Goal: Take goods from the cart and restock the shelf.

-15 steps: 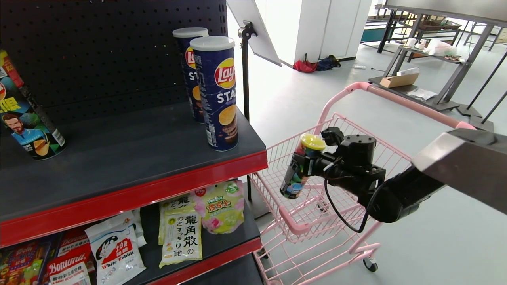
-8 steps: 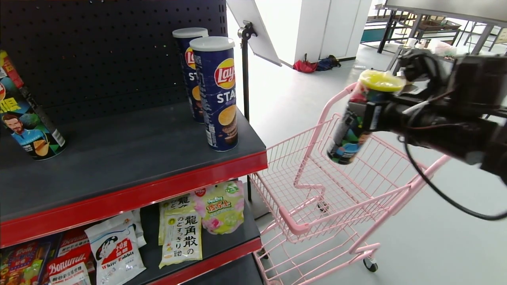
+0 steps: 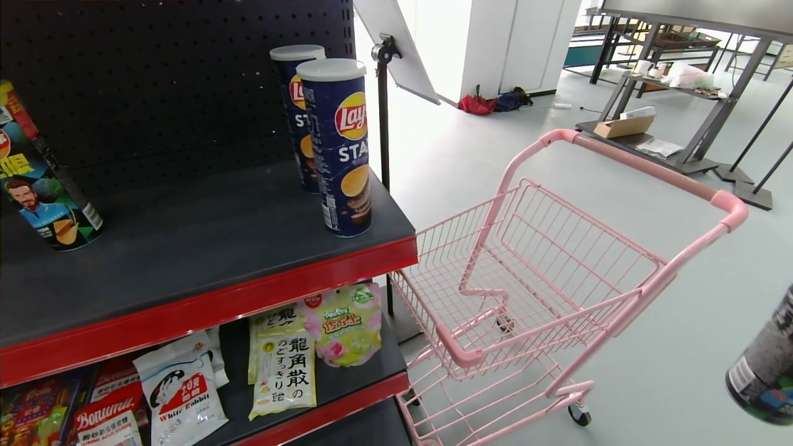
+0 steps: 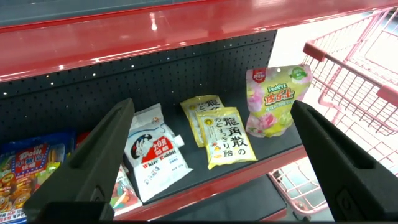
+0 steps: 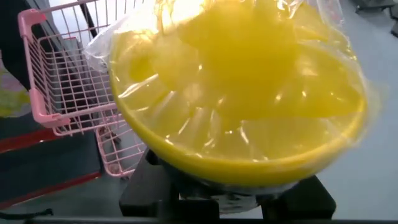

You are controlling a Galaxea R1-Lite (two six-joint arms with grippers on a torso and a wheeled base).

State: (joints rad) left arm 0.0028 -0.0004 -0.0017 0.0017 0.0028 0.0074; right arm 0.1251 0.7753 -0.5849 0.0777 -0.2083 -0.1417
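right of the cart (image 3: 644, 166), a cylindrical chip can (image 3: 765, 378) shows a glossy printed label with a white barcode patch; its round yellow lid (image 5: 239, 87) lies under crinkled clear film, and the right gripper (image 5: 227, 199) is clamped on the can's body. the cart is thin pink wire with a rounded tube handle, just beside the dark shelf (image 3: 186, 248) with its red front lip. the left gripper (image 4: 211, 162) gapes wide before flat printed packets (image 4: 227, 134) on the lower board.

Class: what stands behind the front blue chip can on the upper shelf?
A second blue can, white-lidded; the front can covers much of it. Behind both, black pegboard.
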